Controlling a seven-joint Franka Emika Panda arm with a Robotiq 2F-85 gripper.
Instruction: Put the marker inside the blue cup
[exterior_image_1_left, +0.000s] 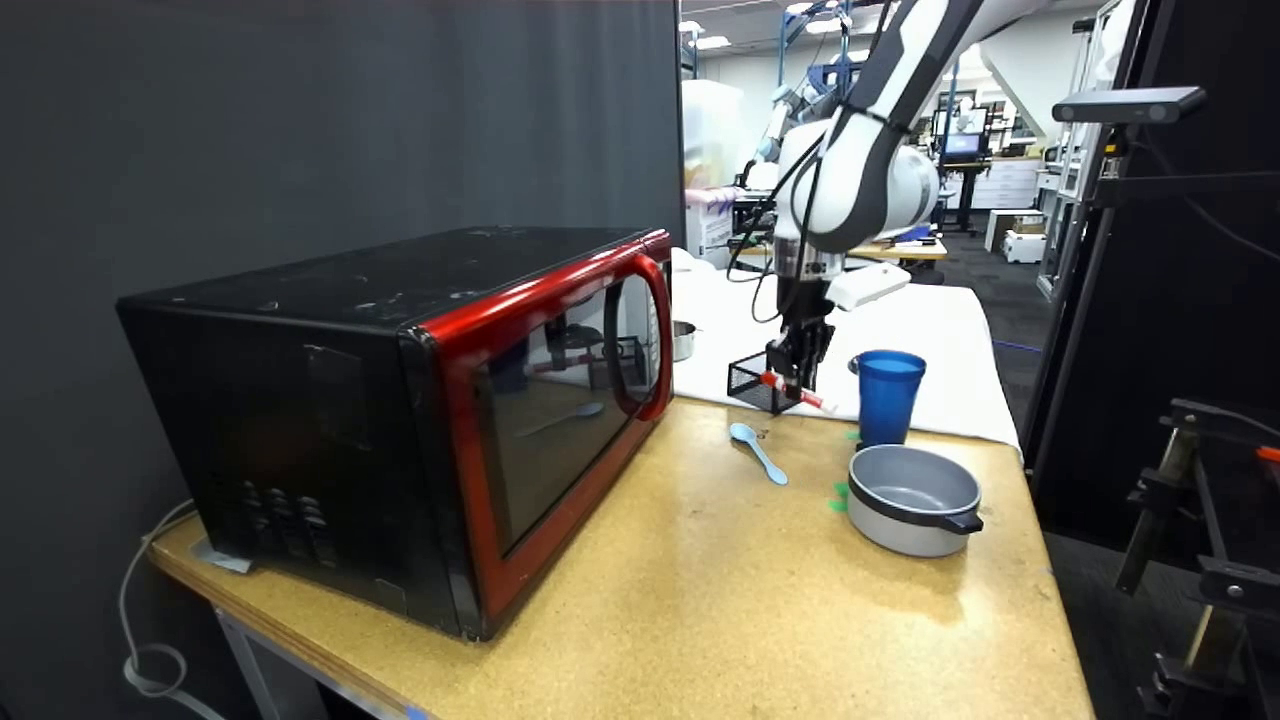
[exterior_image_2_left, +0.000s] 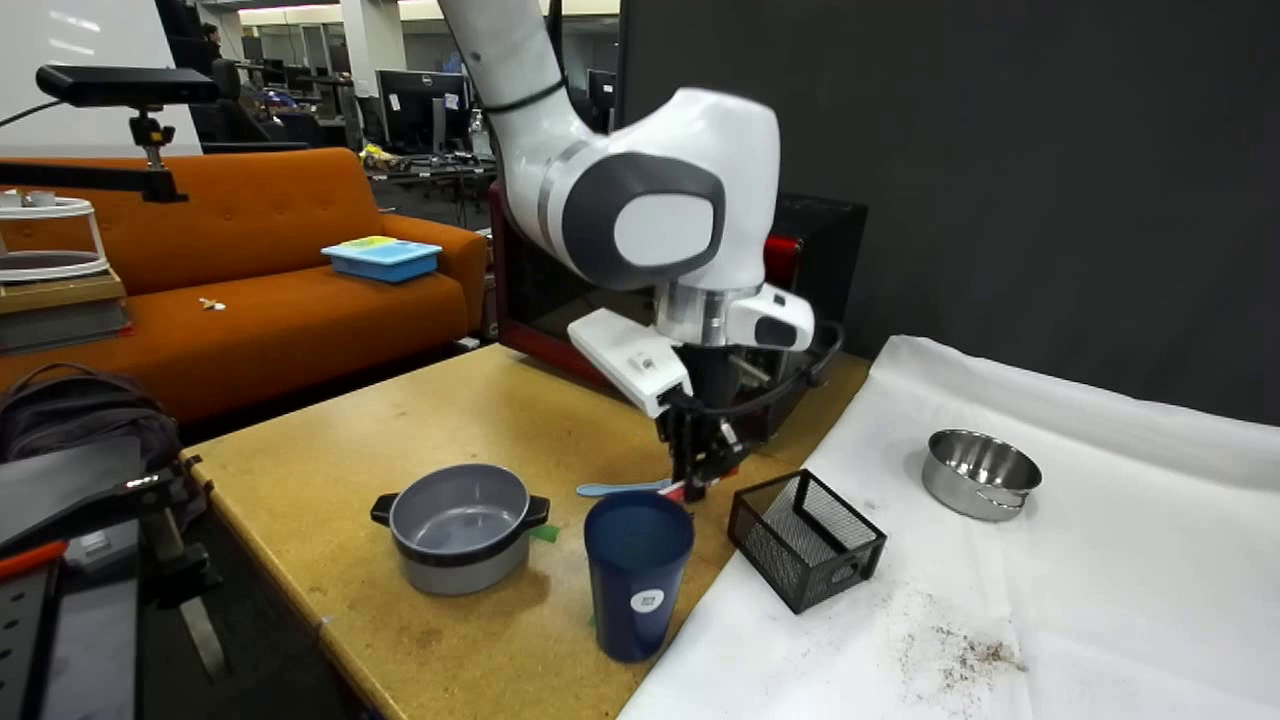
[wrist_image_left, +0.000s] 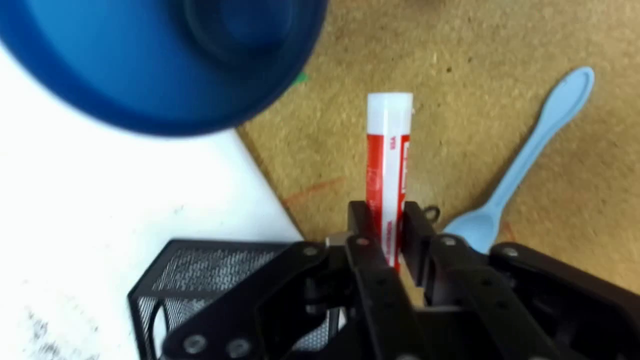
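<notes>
Pincer (wrist_image_left: 387, 227) clamped on red-and-white marker (wrist_image_left: 389, 165), raised over surface (wrist_image_left: 480, 105), near but outside blue cup (wrist_image_left: 155, 70). Light-blue spoon (wrist_image_left: 520, 155) on surface, black mesh basket (wrist_image_left: 215, 270) nearby.

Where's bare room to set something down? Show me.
Free: the stretch of table bordered by the microwave, spoon and grey bowl. Crowded: near the edge of the white sheet, where the gripper holds the marker among mesh basket, spoon and blue cup.

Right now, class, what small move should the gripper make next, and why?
Probably lift a little: in the wrist view the gripper holds the marker beside the blue cup, not over its mouth, so going sideways without more height might bump it.
</notes>
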